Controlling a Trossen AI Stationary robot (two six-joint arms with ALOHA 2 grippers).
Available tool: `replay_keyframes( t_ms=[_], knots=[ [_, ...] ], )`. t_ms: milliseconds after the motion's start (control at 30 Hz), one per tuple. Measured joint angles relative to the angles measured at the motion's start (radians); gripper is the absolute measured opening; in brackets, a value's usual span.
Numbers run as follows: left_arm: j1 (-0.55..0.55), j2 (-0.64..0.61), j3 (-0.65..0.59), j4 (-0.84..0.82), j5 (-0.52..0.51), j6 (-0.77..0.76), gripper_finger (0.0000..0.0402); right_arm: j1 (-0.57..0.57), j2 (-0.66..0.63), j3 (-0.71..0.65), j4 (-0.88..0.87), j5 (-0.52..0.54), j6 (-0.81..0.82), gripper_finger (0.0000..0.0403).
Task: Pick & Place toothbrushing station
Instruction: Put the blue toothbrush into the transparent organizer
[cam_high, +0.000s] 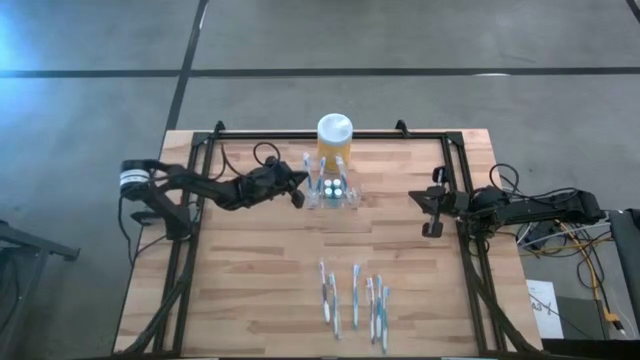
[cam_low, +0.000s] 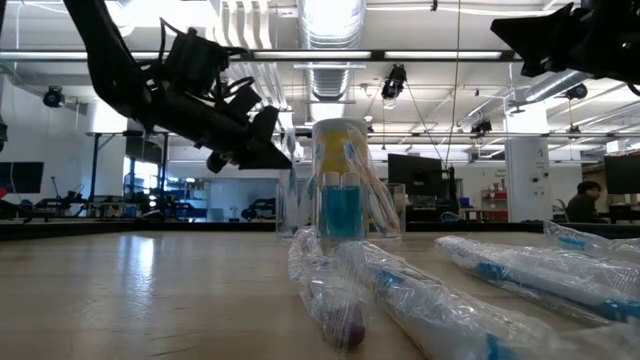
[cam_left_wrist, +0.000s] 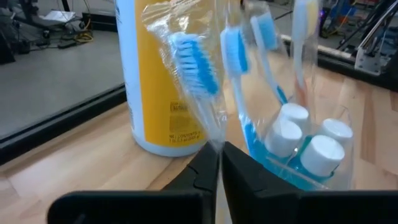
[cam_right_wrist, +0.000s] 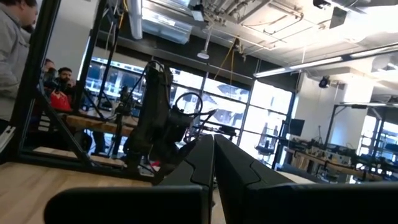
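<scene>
Left gripper (cam_left_wrist: 219, 163) raised over the bench (cam_high: 250, 270), jaws near together, pinching the clear wrap of a toothbrush (cam_left_wrist: 189, 65) right at the tips; bristle end sticking up past the jaws. Cannot tell how much wrap is actually caught.

Station (cam_high: 331, 190) just ahead of the left jaws, standing on the bench; clear holder with white-capped blue tubes (cam_left_wrist: 311, 152) and a few brushes upright in it. Yellow jar (cam_high: 334, 138) just beyond the station, touching or nearly so, cannot tell which.

Right gripper (cam_right_wrist: 214, 163) parked well off to the far side of the station, jaws pressed together, empty.

More wrapped brushes (cam_high: 352, 298) lying flat on the near part of the bench, well apart from both jaws.

Likely step: brush being set into the station or just about let go.

Risks:
- Thin slippery wrap, grip at tips only; likely slip, brush dropping beside the holder instead of in it.
- Wrap sticking to the jaws on release; brush dragged back out on retreat.
- Holder light and clear; nudge from jaws or brush handle could tip it or shove it into the jar.
- Slots crowded with other brushes; snagging, knocking one out.
</scene>
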Motion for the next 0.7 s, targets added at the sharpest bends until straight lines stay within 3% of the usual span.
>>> replay_keyframes(
  t_ms=[533, 700],
  knots=[
    [-0.003, -0.123, 0.000, -0.142, 0.002, 0.043, 0.0142, 0.000, 0.000, 0.000, -0.001, -0.001, 0.009, 0.0008],
    [-0.008, -0.218, 0.000, -0.219, 0.100, 0.061, 0.0159, 0.000, 0.000, 0.000, -0.004, -0.001, 0.021, 0.0008]
  ],
)
